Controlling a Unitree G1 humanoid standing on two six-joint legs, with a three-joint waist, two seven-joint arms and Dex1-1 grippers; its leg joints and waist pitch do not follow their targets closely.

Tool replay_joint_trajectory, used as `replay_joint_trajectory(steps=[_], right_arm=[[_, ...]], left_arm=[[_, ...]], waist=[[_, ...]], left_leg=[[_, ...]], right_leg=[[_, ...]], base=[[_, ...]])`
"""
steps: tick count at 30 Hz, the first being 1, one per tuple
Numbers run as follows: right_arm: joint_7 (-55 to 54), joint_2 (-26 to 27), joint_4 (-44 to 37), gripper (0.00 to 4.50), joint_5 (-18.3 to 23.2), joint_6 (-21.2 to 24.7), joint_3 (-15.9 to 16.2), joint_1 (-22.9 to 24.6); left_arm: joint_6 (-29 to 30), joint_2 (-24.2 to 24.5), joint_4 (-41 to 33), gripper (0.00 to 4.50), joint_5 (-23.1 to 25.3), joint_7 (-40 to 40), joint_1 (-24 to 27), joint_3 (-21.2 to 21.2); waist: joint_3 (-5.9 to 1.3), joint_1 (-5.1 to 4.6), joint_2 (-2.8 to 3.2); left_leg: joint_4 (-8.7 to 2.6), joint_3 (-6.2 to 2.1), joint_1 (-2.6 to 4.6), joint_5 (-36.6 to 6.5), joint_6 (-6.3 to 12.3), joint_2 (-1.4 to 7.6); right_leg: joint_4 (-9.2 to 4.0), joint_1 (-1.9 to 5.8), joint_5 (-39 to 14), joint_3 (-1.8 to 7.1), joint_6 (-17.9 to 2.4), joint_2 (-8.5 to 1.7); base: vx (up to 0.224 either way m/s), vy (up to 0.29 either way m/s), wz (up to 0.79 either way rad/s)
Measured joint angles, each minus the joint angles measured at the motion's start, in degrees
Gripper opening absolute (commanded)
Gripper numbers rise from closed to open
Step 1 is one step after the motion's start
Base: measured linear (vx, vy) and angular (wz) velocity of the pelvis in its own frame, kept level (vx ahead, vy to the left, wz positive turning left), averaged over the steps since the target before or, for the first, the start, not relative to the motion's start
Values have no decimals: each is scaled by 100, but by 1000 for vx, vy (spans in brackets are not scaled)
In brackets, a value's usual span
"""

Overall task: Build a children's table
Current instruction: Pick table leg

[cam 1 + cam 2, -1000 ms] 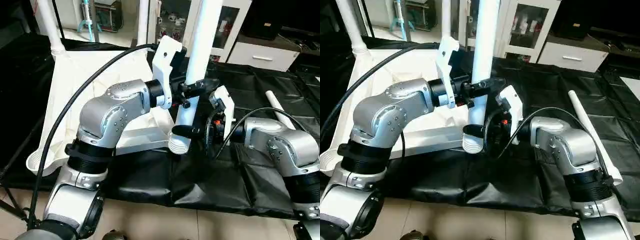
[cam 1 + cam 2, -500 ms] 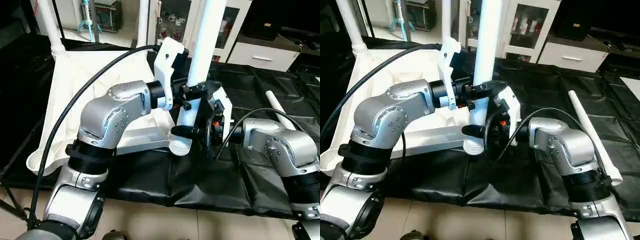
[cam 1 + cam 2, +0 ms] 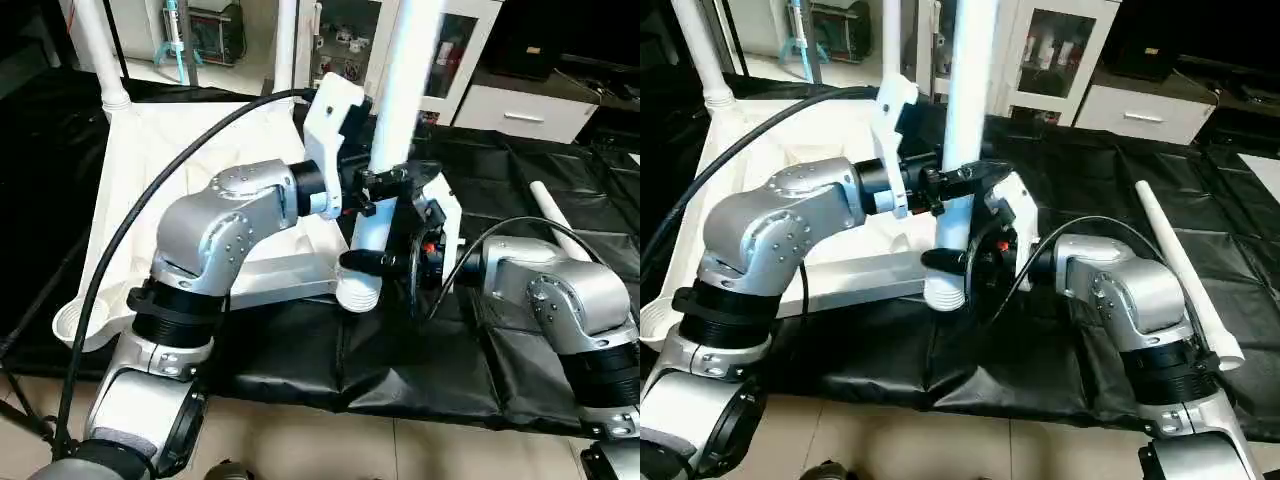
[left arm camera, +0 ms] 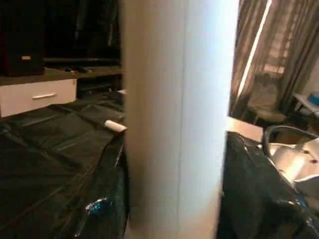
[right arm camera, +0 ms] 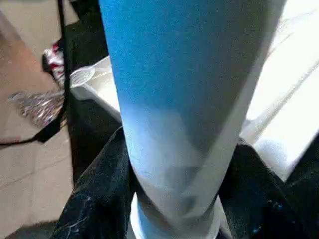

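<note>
The white table top (image 3: 170, 170) lies underside up on the black cloth, left of centre. Two white legs (image 3: 98, 50) (image 3: 287, 40) stand upright at its far corners. A third white leg (image 3: 400, 80) is held upright in the middle, its ribbed lower end (image 3: 358, 292) just above the top's near right corner. My left gripper (image 3: 385, 183) is half open around this leg from the left. My right gripper (image 3: 380, 262) is shut on it lower down, from the right. The same leg (image 4: 174, 124) (image 5: 184, 99) stands close before both wrist cameras.
A loose white leg (image 3: 1180, 262) lies on the black cloth at the right. A black cable (image 3: 130, 230) arcs over the table top to my left arm. White cabinets (image 3: 520, 100) stand behind. The cloth table's front edge (image 3: 400, 400) meets tiled floor.
The held leg has tipped slightly back towards upright and my right wrist has edged a little left. My left gripper has opened a little and my right has shut.
</note>
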Motion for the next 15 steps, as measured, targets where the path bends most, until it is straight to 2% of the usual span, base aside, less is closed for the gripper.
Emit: replay_joint_trajectory(steps=[2, 5, 8, 10, 11, 12, 15], right_arm=[[-133, 25, 14, 191, 2, -44, -147, -9], [-441, 122, 80, 191, 7, -89, -489, -73], [-591, 86, 183, 190, 7, -196, -715, -113], [-777, -1, 273, 190, -11, -298, -910, -114], [-869, -53, 334, 190, -38, -350, -1015, -114], [-1061, -152, 472, 190, -199, -524, -1087, -128], [-1402, -286, 723, 190, -499, -734, -1300, -126]], left_arm=[[67, 15, 0, 302, -89, -1, 0, 77], [131, 46, 0, 336, -169, 2, 0, 187], [101, 66, 3, 345, -169, -3, 2, 255], [-170, 180, 19, 377, -127, -25, 21, 289], [-323, 241, 30, 377, -75, -40, 41, 326], [-670, 427, 68, 387, 75, -153, 126, 339], [-1086, 732, 214, 406, 306, -332, 322, 396]], waist=[[0, -1, 0], [1, -5, 6], [1, -4, 7], [3, -5, 12], [3, -5, 14], [-3, -9, 25], [-2, -21, 32]], left_leg=[[1, 0, 0, 0, -1, 0], [2, 0, 3, 2, -3, 0], [2, -1, 3, 2, -4, 0], [1, -1, 3, 2, -4, 0], [1, -1, 3, 2, -4, 0], [1, -1, 5, 2, -4, -1], [0, -1, 7, 3, -6, 0]], right_leg=[[2, 0, 0, 0, 0, 0], [6, 0, 0, 1, 0, 0], [7, 0, 0, 0, 0, 0], [6, 0, 0, 1, 0, 0], [6, 0, 0, 1, 0, 0], [6, 0, 0, 1, 0, 0], [7, 0, 0, 1, 1, 1]], base=[[0, 0, 0], [0, 0, 0], [0, 0, 0], [0, 0, 0], [0, 0, 0], [0, 0, 0], [0, 0, 0]])
